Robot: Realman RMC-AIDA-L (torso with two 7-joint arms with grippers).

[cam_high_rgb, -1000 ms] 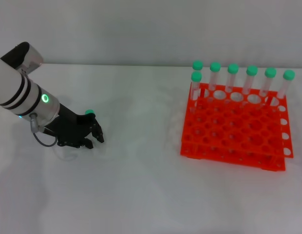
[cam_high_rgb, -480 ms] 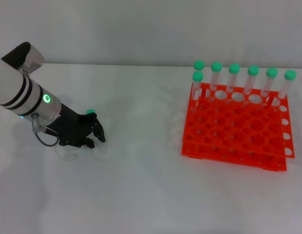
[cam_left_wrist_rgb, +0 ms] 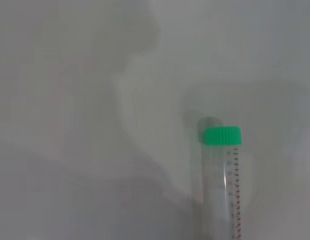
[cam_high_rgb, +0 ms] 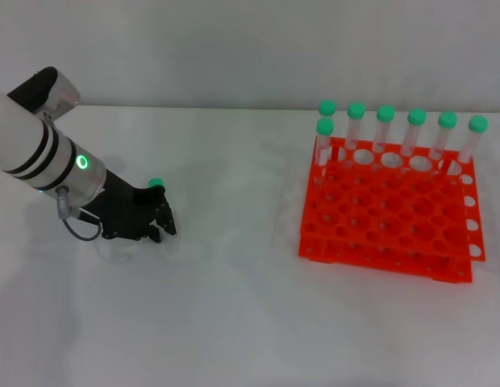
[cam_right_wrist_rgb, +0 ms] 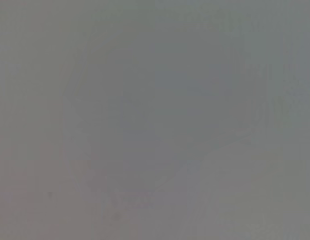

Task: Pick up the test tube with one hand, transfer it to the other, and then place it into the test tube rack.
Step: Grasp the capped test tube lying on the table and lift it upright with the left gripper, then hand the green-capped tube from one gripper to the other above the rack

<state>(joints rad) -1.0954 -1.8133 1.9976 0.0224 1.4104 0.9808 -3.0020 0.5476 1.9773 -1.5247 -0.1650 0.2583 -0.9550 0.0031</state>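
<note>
From my head camera, my left tool [cam_high_rgb: 145,222] sits low over the white worktop [cam_high_rgb: 234,306], at the end of my white-silver arm with its green ring light. Its black fingers [cam_high_rgb: 164,219] curl downward, and the green cap of the test tube [cam_high_rgb: 156,183] peeks out just behind its far edge. The tube's body is hidden under the tool, so I cannot tell whether the fingers are pressed on it or merely around it. Well away from the tool, toward my right, stands the test tube rack [cam_high_rgb: 387,214], with seven other capped tubes [cam_high_rgb: 385,129] upright along its far side and left corner.

From my left wrist camera, the test tube [cam_left_wrist_rgb: 222,185] fills the near view: green ribbed cap, clear body with printed graduation marks, against the pale worktop [cam_left_wrist_rgb: 70,100]. None of my own fingers show here.

My right wrist camera gives only a blank grey field; my right tool appears in no view.
</note>
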